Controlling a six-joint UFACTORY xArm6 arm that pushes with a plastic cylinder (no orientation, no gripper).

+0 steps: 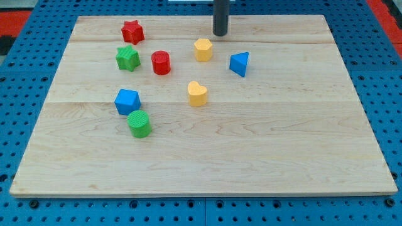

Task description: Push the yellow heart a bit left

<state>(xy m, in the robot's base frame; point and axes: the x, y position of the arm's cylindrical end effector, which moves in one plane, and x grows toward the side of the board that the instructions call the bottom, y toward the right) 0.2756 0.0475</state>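
All we get of the arm is the rod, a straight, dark cylinder, charcoal to near black, coming in from the view's top edge where the frame cuts it off. Its surface is smooth and matte, with a faint lighter sheen running down one side. The width holds even all the way down. My tip (220, 34) is blunt and flat-ended, same dark tone as the shaft. No cables, screws or markings can be made out.

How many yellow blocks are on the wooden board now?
2. The yellow heart sits near the board's middle. The other yellow block, roughly hexagonal, lies toward the view's top, just below and left of my tip. None seems hidden.
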